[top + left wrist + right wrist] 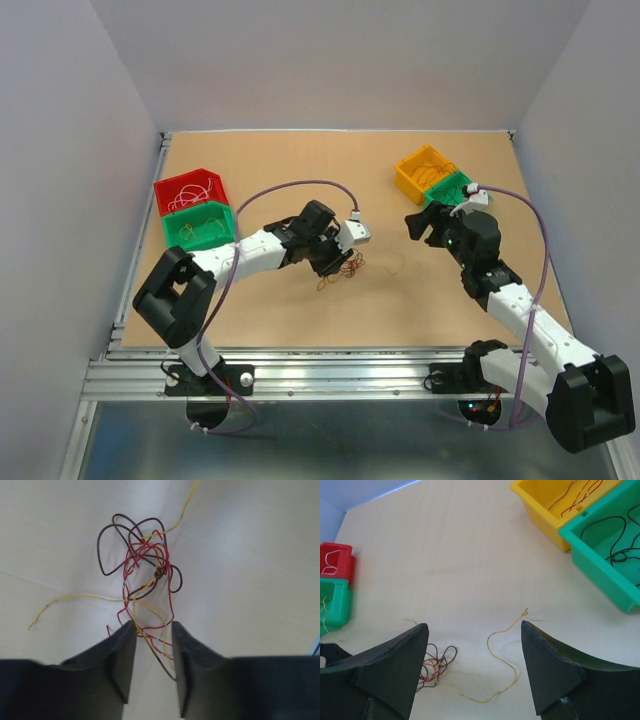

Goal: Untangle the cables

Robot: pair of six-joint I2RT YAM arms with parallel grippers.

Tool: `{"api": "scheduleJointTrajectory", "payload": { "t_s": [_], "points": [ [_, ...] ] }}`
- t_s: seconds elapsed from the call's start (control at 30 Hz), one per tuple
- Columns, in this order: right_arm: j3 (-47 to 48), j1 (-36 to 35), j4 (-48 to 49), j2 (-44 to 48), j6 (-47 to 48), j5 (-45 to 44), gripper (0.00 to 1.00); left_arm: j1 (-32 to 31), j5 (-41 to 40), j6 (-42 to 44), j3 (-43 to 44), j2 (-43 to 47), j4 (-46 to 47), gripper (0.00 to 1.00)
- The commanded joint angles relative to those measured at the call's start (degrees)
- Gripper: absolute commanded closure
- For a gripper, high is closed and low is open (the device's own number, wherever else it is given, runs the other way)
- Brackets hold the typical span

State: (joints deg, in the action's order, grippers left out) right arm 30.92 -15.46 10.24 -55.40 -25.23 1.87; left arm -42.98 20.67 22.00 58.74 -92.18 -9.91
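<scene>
The left tool [152, 647] is open a little at the knot of cables [145, 565], red and yellow strands between its jaws. The right tool [474, 630] gapes wide, well apart from the knot. Most work looks left: 3 colours are tangled.

Red bin [162, 198], L-grn bin [170, 232], ylw bin [540, 515], R-grn bin [600, 575].

Left claw [153, 626] slightly parted, right claw [473, 625] spread wide
</scene>
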Motion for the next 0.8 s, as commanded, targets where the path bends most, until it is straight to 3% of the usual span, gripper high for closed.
{"api": "scheduleJointTrajectory", "payload": {
  "t_s": [0.0,0.03,0.2,0.6,0.67,0.77],
  "points": [
    [-0.95,-0.27,0.66,0.64,0.98,-0.55,0.21,-1.14,-1.85,1.38,3.48,-2.21,-3.09,0.75],
    [-0.95,-0.27,0.66,0.64,0.89,-0.38,0.21,-1.14,-2.12,1.47,3.75,-2.56,-3.18,1.00],
    [-1.73,-0.27,3.28,0.38,3.34,4.88,0.22,-0.79,-2.82,2.70,2.52,1.90,-0.47,1.00],
    [-8.42,-0.62,29.92,-5.77,7.39,40.39,0.20,3.17,1.13,0.77,-9.96,26.43,16.94,1.00],
    [-8.15,-1.58,30.54,-6.30,8.35,43.99,0.13,3.69,1.48,0.33,-10.57,27.84,17.99,1.00],
    [-8.41,-4.13,31.94,-6.48,10.63,45.06,0.11,3.87,2.62,-0.20,-10.66,28.02,18.09,1.00]
  ]
}}
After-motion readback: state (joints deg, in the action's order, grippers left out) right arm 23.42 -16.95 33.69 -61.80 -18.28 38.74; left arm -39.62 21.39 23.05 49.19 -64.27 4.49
